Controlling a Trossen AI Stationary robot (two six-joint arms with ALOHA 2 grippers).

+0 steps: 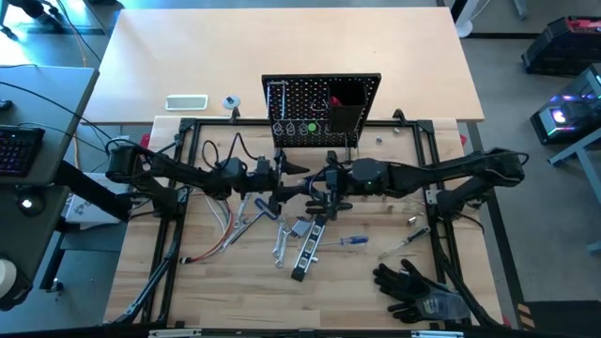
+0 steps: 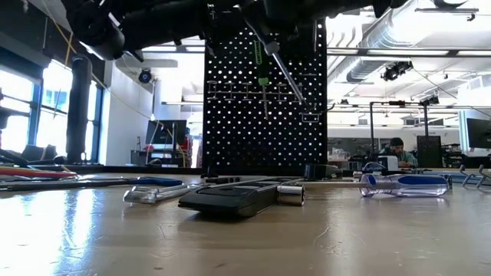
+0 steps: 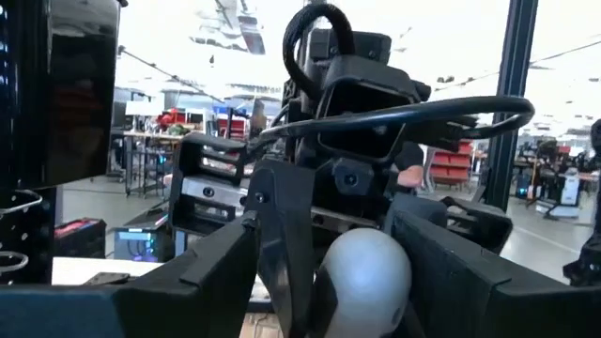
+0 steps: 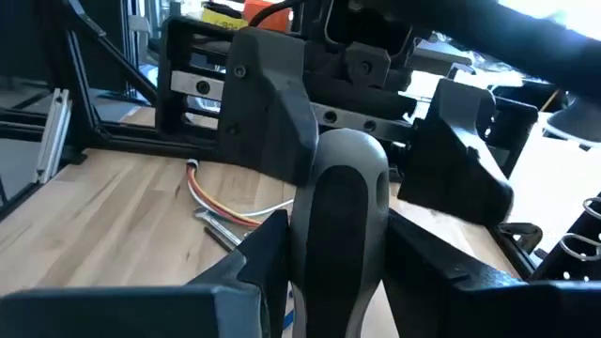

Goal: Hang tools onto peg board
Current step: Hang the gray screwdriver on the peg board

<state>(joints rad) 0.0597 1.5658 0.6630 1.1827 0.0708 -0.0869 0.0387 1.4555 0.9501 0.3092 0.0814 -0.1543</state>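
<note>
The wooden tabletop [image 1: 150,272] carries the whole scene. At its far edge stands the peg board [image 1: 305,103], upright, with a black bin [image 1: 346,115] on its front and a green-handled driver [image 1: 311,128] already hung beside it. Both dark arms meet in the middle of the tabletop, just in front of the board.

The right hand [image 4: 338,272] is clamped on the thick grey-and-black handle of a screwdriver [image 4: 340,211], and its fingers [image 4: 254,258] press the handle on either side. In the low view the tool's shaft [image 2: 285,77] slants down across the face of the board. The left hand [image 3: 362,282] sits right against the right one; its jaws stand wide apart around the rounded grey end of that same handle [image 3: 366,272], and I cannot tell whether they actually press on it.

The other tools still lie on the wood below: a black-silver bar [image 1: 308,246], silver wrenches [image 1: 280,242], a blue-handled driver [image 1: 354,240] and a smaller driver [image 1: 406,244]. Black gloves [image 1: 413,286] rest at the near right corner, and coloured wires [image 1: 218,230] lie to the left.

The risk here looks like a handover slip: if the right hand lets go before the left truly grips, the screwdriver could drop onto the tools beneath. With both hands packed so close, a small misjudged move could also knock them together or swing the shaft into the board and upset what already hangs there.
</note>
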